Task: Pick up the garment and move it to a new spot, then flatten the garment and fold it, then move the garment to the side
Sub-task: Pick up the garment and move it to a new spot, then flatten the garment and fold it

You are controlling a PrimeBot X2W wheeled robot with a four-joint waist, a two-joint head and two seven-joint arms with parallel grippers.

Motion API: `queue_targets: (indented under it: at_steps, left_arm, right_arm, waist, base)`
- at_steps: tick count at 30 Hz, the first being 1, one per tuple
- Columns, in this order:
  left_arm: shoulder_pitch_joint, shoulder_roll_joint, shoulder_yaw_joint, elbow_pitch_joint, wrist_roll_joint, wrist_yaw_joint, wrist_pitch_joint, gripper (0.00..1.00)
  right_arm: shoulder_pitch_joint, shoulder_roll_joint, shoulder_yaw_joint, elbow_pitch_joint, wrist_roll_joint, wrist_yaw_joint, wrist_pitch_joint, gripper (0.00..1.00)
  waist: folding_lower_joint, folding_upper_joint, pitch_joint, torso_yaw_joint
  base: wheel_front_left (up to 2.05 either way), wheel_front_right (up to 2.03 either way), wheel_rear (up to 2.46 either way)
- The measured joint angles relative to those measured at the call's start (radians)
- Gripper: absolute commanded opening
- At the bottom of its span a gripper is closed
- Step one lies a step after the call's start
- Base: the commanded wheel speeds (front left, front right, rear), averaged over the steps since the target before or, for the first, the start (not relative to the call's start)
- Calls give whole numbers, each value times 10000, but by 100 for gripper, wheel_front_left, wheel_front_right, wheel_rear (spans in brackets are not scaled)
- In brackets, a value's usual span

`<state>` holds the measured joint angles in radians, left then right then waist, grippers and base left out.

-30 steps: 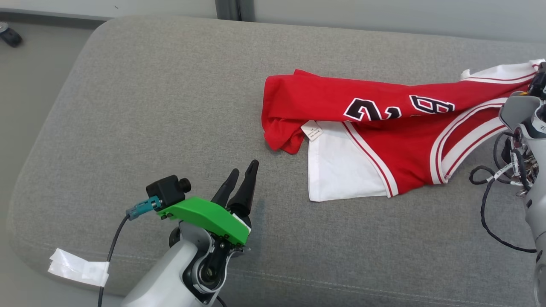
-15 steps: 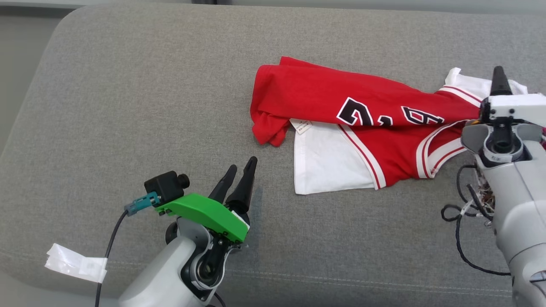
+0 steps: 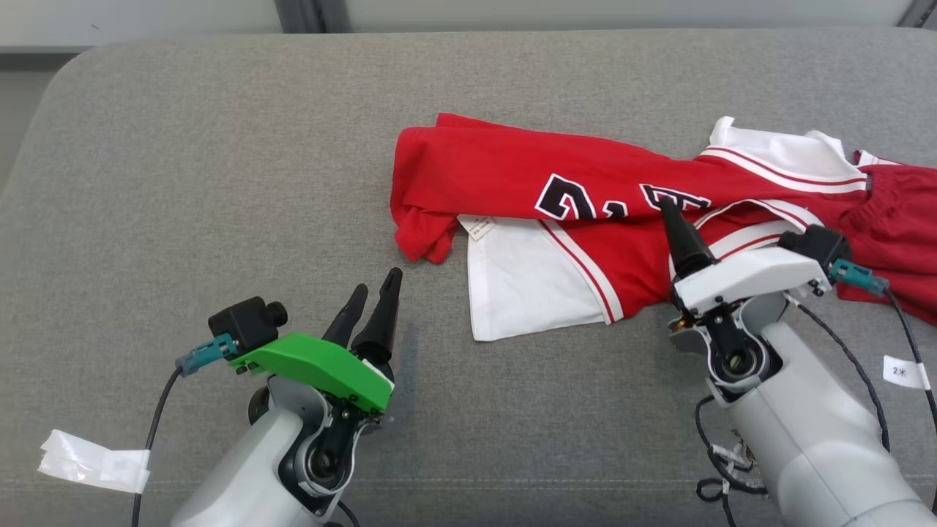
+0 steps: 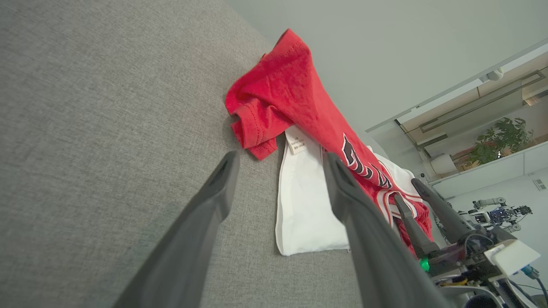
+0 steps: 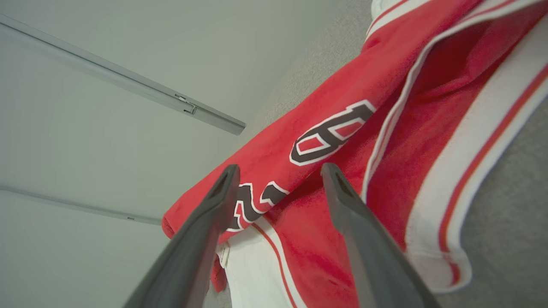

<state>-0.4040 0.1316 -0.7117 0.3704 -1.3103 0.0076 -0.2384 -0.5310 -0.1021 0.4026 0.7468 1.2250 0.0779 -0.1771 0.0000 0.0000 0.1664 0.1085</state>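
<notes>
Beneath both tools: grey upholstered cushion (image 3: 219,146), rounded at the far corner on the left tool's side.

Ahead of the left tool (image 3: 378,281), off to its right and apart from it: garment (image 3: 505,172), a red jersey with white trim and black numerals. Lies crumpled and partly folded over on the cushion. Stretches across to the right tool (image 5: 280,167) and past it.

Right tool: 2 fingers spread, pinching nothing, tips over the red cloth at the numerals. Contact with the cloth not determinable.

Left tool: 2 fingers spread, empty, over bare cushion, pointing toward the bunched red end of the garment.

Between the 2 tools, slightly ahead: white panel (image 3: 523,293) of the garment, flat on the cushion.

Ahead and right of the left tool's tips, at the panel's far corner: small white label (image 3: 479,227).

Behind the left tool, at the cushion's near edge: strip of white tape (image 3: 88,461).
</notes>
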Motion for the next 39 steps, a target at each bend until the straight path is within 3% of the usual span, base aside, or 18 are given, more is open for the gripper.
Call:
queue_targets:
  at_steps: [11,22,39]
  left_arm:
    - [48,119,82,-299,2,121,-4,100]
    - [43,102,-10,-527,25,190,2,100]
    - [26,67,-19,-593,27,194,44,100]
  right_arm:
    - [2403,261,493,-1087,376,8,380,100]
    - [3181,343,928,-2270,522,-23,412,100]
    - [2897,420,903,-2771,535,-890,86,100]
  waist:
    - [0,0,11,-603]
    - [0,0,163,-507]
    - [0,0,315,48]
  base:
    - [0,0,0]
    - [0,0,0]
    - [0,0,0]
